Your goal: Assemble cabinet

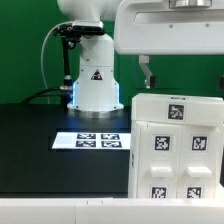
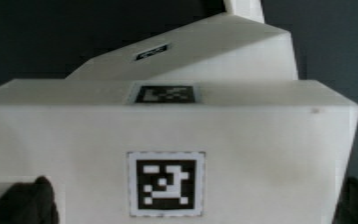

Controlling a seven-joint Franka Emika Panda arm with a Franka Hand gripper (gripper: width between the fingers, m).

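Cabinet (image 1: 177,150) parts fill your foreground at the exterior view's right, tagged faces toward you. Your gripper (image 1: 148,76) hangs just above them, jaws spread wide and empty. Farther back lie the marker board (image 1: 100,141) and the robot base (image 1: 96,85).

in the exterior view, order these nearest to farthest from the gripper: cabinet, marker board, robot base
1. cabinet: directly beneath the open gripper, at the exterior view's right.
2. marker board: flat on the black table, lower and left of the cabinet; close to the base's rank.
3. robot base: off toward the exterior view's left, behind.
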